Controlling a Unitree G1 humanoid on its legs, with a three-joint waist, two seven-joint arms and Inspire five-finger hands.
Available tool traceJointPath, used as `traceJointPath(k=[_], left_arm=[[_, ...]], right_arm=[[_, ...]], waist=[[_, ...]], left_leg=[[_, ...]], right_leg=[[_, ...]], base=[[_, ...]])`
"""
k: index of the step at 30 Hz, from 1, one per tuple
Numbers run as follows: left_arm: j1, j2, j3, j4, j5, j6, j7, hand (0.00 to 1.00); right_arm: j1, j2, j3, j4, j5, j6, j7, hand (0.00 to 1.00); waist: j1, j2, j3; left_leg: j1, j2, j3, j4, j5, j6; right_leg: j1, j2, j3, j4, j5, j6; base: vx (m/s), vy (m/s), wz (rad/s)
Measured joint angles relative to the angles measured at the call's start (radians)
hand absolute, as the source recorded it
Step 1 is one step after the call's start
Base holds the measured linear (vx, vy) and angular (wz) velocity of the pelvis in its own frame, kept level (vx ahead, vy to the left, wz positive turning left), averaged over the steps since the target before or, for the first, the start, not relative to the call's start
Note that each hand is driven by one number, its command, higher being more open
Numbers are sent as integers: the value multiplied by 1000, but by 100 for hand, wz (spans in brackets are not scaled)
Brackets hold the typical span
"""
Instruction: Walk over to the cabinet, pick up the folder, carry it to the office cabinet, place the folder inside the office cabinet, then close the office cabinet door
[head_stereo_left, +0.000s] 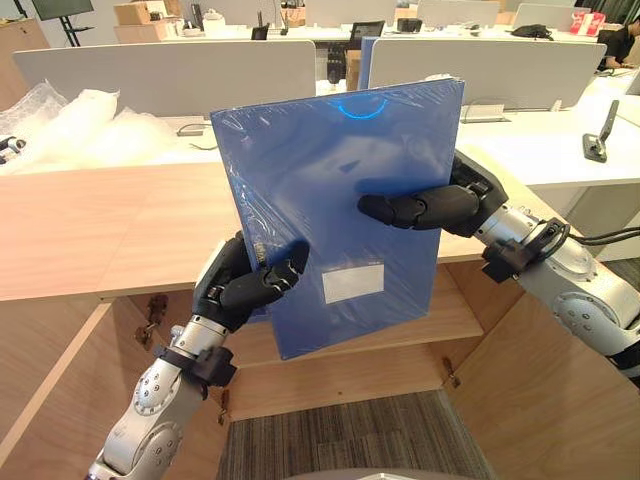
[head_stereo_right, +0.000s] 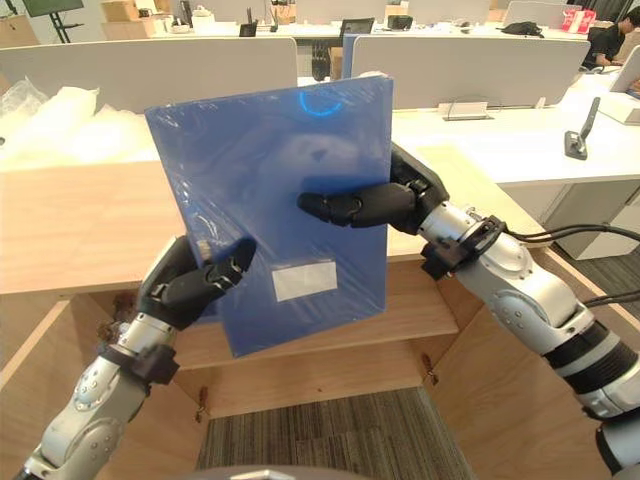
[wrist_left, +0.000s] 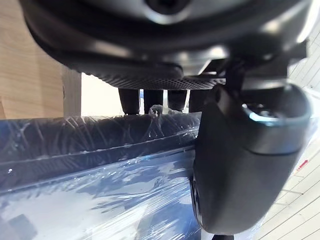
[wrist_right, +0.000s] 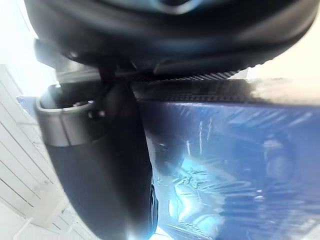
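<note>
Left hand (head_stereo_left: 245, 285) and right hand (head_stereo_left: 430, 208) both grip the folder (head_stereo_left: 340, 200) before the open office cabinet (head_stereo_left: 440, 312); placing and door closing are left.

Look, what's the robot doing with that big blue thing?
The robot is holding a blue folder, wrapped in clear plastic, upright in front of itself with both hands. Its left hand grips the lower left edge. Its right hand grips the right edge, with its thumb over the front. Behind and below is an open wooden cabinet with a shelf. The folder is not inside it yet.
</note>
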Motion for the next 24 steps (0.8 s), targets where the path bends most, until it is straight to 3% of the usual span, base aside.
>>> traceJointPath(k=[5, 8, 14, 16, 20, 24], left_arm=[[-4, 42, -78, 51, 5, -24, -1, 100], [-10, 118, -187, 112, 26, 24, -67, 100], [-10, 98, -305, 234, 75, 87, -243, 100], [-9, 56, -308, 304, 119, 87, -252, 100], [26, -78, -335, 536, 251, 89, -240, 100], [28, -128, -368, 792, 366, 108, -268, 100]], right_arm=[[-34, -51, 29, -13, -27, -3, 28, 0], [-65, -78, 26, -105, -259, -13, 51, 0], [-89, -52, 21, -248, -535, -23, 77, 0], [-113, -27, 21, -291, -635, -54, 74, 0], [-131, 22, -4, -404, -967, -186, -21, 0], [-77, 31, -15, -433, -1116, -267, -54, 0]], waist=[[0, -2, -1], [-3, -2, -3], [-4, -8, -8], [-6, -8, -9], [-4, -13, -26], [-2, -25, -34]], left_leg=[[0, -1, -1, -8, 3, -1], [-1, -1, -1, -12, 4, -1], [-1, -4, 0, -27, 9, -2], [-1, -4, 0, -32, 12, -3], [-3, -5, -4, -41, 15, -3], [-2, -5, -10, -43, 17, -1]], right_leg=[[0, 0, -2, -2, 0, 0], [-1, 1, -3, -6, 1, 0], [-8, 1, -3, -6, 1, 1], [-10, 1, -3, -5, 1, 2], [-15, 1, -8, -3, 1, 2], [-18, 0, -15, 3, 1, 2]], base=[[0, 0, 0], [0, 0, 0], [0, 0, 0], [0, 0, 0], [5, 2, 2], [-12, 5, 5]])
